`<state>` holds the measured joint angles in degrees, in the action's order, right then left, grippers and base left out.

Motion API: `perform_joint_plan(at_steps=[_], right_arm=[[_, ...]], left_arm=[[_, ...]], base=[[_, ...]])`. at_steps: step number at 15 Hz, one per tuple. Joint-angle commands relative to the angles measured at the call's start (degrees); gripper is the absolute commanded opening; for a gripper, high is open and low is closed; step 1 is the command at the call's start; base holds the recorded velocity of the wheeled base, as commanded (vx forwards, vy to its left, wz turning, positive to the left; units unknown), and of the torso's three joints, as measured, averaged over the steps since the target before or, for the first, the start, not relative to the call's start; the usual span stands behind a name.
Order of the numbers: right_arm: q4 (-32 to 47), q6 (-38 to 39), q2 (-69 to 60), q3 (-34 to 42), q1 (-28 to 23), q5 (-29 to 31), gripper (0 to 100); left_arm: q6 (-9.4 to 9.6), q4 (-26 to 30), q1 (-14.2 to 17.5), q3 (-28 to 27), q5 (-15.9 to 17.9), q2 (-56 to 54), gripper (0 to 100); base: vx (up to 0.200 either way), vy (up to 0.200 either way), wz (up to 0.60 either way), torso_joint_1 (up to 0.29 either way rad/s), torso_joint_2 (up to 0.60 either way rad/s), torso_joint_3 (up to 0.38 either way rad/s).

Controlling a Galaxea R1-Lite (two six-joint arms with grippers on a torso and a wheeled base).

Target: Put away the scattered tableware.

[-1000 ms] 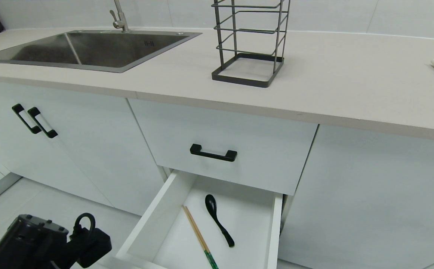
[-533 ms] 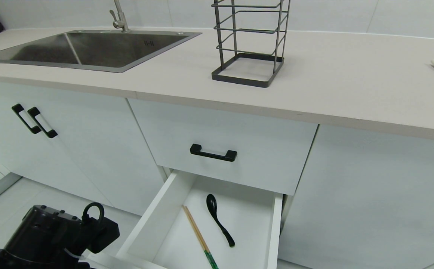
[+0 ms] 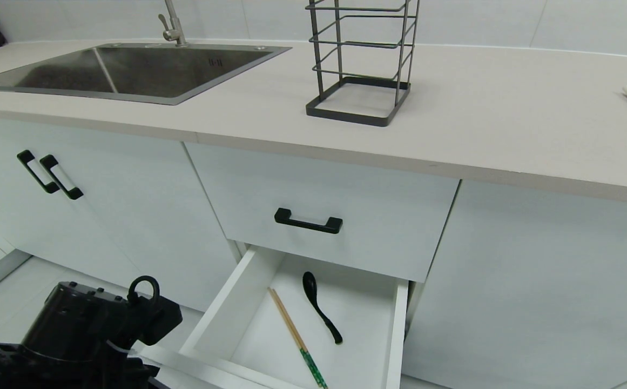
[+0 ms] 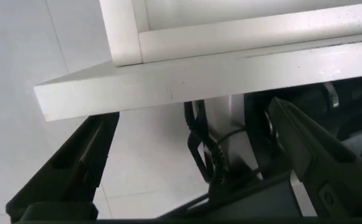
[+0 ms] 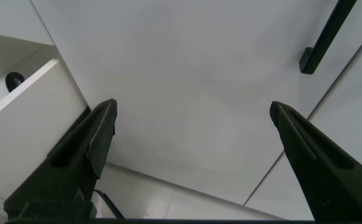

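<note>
where drawer (image 3: 221,309) stands open, glossy black spoon (image 3: 322,312)

The open white lower drawer (image 3: 221,319) stands pulled out from the cabinet front. In it lie a black plastic spoon (image 3: 321,308) and a pair of wooden chopsticks with green tips (image 3: 297,337). The chopsticks are just left of the spoon and apart from it, and both run from the drawer's back toward its front.

Directly above the drawer is a closed white drawer (image 3: 378,227), and over that the beige stone countertop (image 3: 480,124). On it, behind and above the drawer, stands a dark wire rack (image 3: 359,65). A steel sink (image 3: 129,70) is set in farther left. White cabinet doors (image 3: 129,216) lie left of the drawer. The black left gripper (image 4: 191,111) sits at the drawer's front left corner.
</note>
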<state>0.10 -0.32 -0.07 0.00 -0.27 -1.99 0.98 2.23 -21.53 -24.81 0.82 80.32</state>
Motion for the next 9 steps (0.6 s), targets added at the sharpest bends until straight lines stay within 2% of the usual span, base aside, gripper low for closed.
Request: perform_joint_plan(at_steps=[1,9], right_arm=[[0.0,0.0,0.1,0.0,-0.1,0.0,100],[0.0,0.0,0.1,0.0,-0.1,0.0,100]], left_arm=[[-0.01,-1.3,0.0,0.1,-0.1,1.2,100],[0.34,-10.8,0.0,0.1,-1.2,6.5,100]], base=[[0.0,0.0,0.0,0.0,0.0,0.0],[0.0,0.0,0.0,0.0,0.0,0.0]])
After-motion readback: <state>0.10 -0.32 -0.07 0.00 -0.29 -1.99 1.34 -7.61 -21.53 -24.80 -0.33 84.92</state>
